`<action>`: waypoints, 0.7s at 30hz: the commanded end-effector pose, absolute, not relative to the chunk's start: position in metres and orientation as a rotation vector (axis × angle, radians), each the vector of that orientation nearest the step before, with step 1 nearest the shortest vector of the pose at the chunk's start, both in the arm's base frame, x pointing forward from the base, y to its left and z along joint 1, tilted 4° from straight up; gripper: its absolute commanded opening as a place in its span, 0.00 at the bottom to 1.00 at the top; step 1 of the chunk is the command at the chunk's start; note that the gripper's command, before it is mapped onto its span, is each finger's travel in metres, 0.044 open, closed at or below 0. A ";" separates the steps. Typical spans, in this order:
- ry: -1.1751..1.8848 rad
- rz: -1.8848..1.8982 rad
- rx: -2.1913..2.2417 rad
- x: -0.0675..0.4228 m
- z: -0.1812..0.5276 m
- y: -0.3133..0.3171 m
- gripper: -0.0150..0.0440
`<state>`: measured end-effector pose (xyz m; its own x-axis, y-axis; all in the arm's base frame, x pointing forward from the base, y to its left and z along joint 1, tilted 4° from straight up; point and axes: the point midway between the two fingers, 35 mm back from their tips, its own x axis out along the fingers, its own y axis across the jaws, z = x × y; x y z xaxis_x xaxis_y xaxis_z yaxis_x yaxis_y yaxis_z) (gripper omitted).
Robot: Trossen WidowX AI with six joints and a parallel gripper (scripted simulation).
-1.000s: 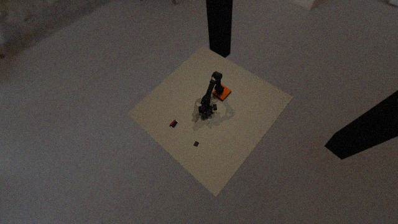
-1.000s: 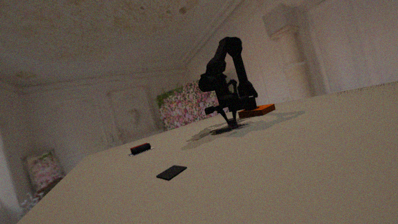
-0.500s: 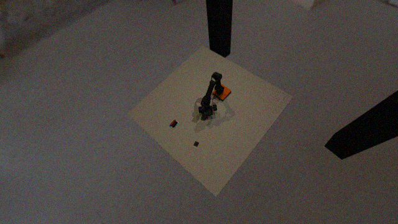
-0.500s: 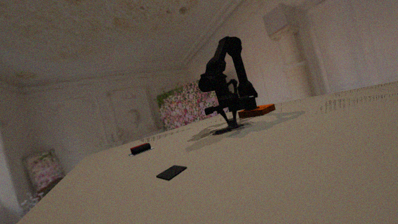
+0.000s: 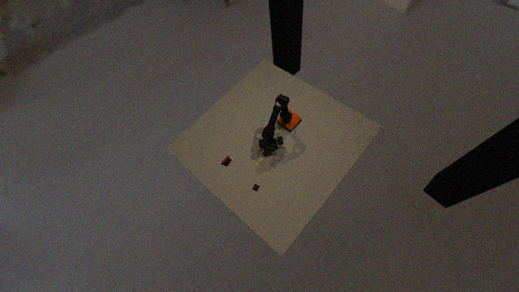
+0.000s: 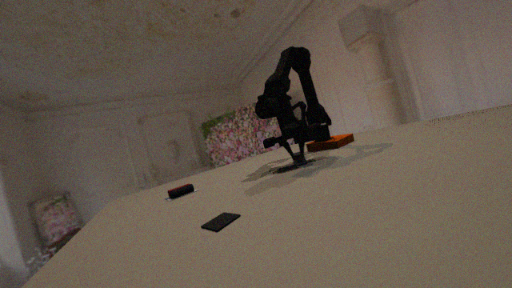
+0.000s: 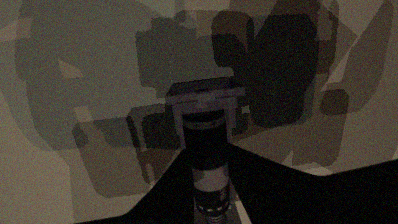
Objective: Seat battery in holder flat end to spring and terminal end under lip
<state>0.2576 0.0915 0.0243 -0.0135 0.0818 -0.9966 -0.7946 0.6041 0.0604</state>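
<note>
My gripper (image 5: 268,152) (image 6: 298,157) is shut on a dark battery (image 7: 209,150) with a pale band, and it stands low over the table. In the wrist view the battery points away from me. Its far end sits inside a small grey holder (image 7: 205,98), at the holder's far crossbar. In the exterior view the holder (image 6: 289,168) shows only as a dark flat shape under the fingertips. I cannot tell whether the battery touches the holder's floor or its spring; heavy shadows hide that.
A red and black cylinder (image 5: 226,161) (image 6: 181,190) lies on the table to the left. A flat black square (image 5: 255,187) (image 6: 221,222) lies nearer the front. The arm stands on an orange base plate (image 5: 294,122) (image 6: 336,141). Dark pillars stand beyond the beige table.
</note>
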 end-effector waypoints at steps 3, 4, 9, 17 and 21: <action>1.414 0.781 -0.649 0.261 0.025 0.095 0.43; 1.414 0.781 -0.649 0.261 0.025 0.095 0.47; 1.414 0.781 -0.649 0.261 0.027 0.095 0.56; 1.421 0.781 -0.653 0.259 0.039 0.092 0.56; 1.421 0.781 -0.653 0.259 0.039 0.092 0.56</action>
